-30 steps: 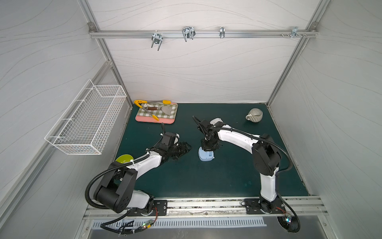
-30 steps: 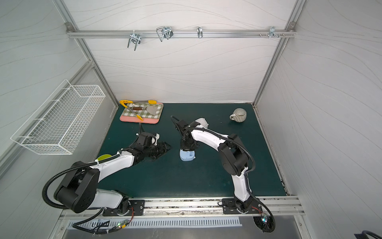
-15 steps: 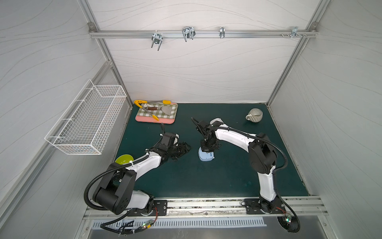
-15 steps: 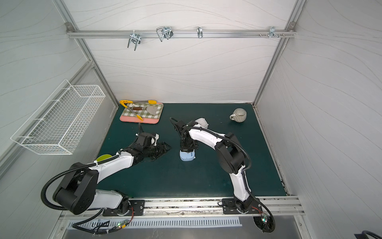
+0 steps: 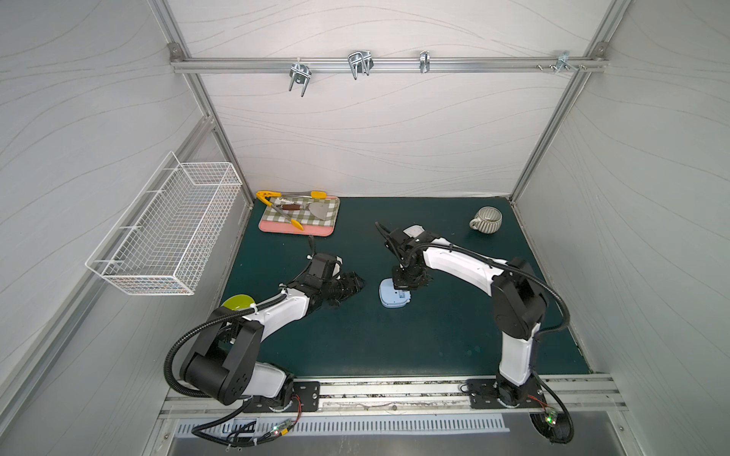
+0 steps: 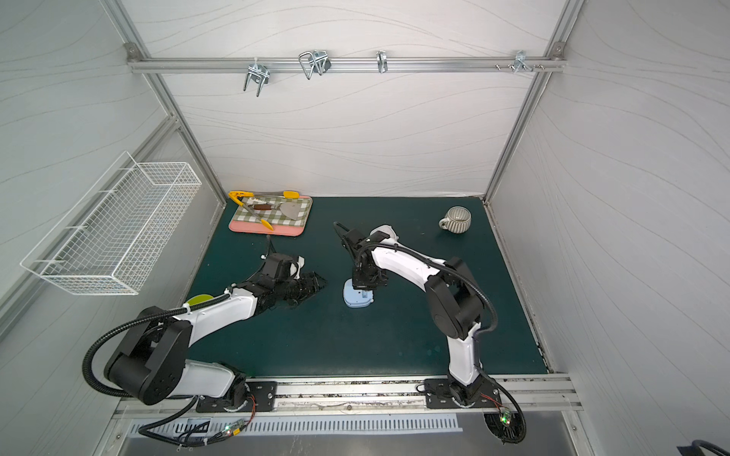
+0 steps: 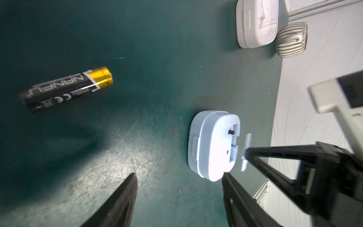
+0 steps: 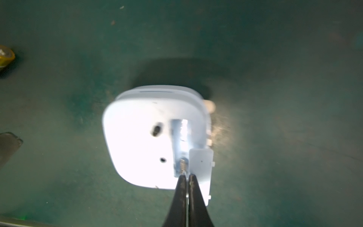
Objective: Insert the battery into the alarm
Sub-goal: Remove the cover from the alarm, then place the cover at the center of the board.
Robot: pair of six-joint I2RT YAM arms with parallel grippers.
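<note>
White links (image 5: 454,262), black joints (image 5: 517,306), ribbed black cables (image 5: 170,357)

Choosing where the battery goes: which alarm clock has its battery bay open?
The light-blue clock, face down, its cover held clear by the right gripper. The white clock nearer the striped mug shows its dial.
</note>
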